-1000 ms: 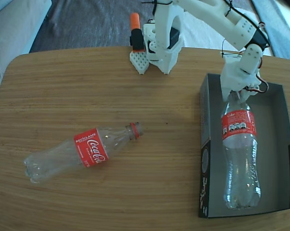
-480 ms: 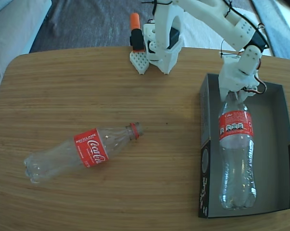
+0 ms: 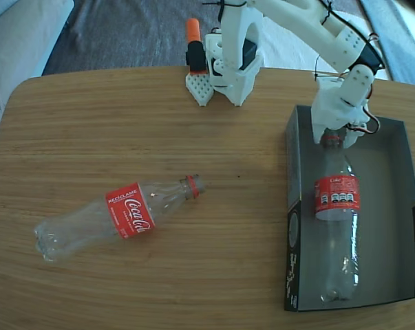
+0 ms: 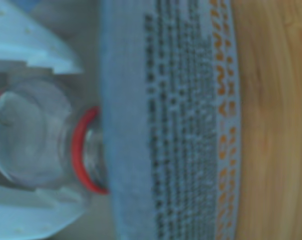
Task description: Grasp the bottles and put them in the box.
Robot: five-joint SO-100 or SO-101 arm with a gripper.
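White gripper (image 3: 333,135) stands over the far end of the box (image 3: 400,206), and one bottle (image 3: 336,220) lies inside, stretching away from it toward the near wall. This bottle is clear with a red label and red neck ring. Its neck sits between the two fingers (image 4: 35,45), which are opening; the other bottle (image 3: 118,214) lies well apart on the table (image 3: 124,124).

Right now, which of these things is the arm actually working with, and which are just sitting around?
Part of the job:
- bottle in the box, neck at the gripper
- box

Just there:
- bottle on the table, lying on its side
- orange-topped clamp by the arm's base
- wooden table
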